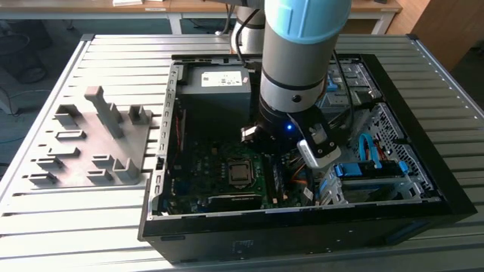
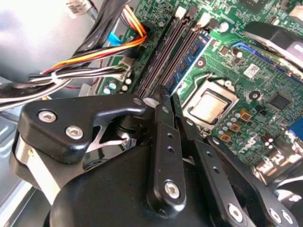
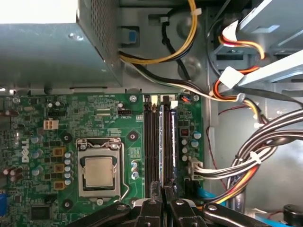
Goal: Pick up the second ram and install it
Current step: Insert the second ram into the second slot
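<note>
Inside the open computer case, the arm's gripper hovers just above the motherboard's memory slots, fingers drawn nearly together over the second ram, seated upright in its slot — apparently the pressing-home stage, calling for even downward pressure.

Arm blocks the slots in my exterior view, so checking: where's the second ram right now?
Observer: In the first wrist view the second ram stands on edge in a motherboard slot, with the hand near the middle of it.
Operator: Neighbouring slots?
Observer: The two dark slots between it and the CPU socket look empty.
</note>
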You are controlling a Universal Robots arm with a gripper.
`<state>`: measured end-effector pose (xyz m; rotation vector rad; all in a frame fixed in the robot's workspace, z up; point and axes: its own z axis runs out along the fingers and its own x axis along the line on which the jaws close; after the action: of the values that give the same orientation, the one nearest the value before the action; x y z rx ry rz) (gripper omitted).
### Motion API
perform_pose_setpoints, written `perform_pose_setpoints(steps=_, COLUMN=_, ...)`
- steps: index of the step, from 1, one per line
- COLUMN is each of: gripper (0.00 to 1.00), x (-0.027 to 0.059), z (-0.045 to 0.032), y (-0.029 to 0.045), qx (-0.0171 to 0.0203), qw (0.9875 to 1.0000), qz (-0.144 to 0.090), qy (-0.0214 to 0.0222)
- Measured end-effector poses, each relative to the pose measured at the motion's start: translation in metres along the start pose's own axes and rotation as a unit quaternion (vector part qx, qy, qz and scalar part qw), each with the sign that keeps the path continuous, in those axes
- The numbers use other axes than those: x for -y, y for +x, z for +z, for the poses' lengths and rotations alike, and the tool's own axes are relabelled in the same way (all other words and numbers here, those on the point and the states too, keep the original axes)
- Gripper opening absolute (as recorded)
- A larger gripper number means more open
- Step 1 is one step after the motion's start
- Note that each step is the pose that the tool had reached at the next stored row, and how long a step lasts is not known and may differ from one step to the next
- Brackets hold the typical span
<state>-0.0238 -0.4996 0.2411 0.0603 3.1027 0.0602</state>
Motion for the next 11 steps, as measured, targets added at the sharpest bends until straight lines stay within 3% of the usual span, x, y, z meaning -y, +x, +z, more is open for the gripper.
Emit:
perform_pose_setpoints(steps=6, gripper=0.14, x=0.0006, z=0.0102, y=0.0019, qx=0.0, qw=1.0, qz=0.0, qy=0.0015)
perform_pose_setpoints(steps=11, gripper=0.14, x=0.0008, z=0.0128, y=0.0043, qx=0.0001, qw=1.0, qz=-0.001, qy=0.004)
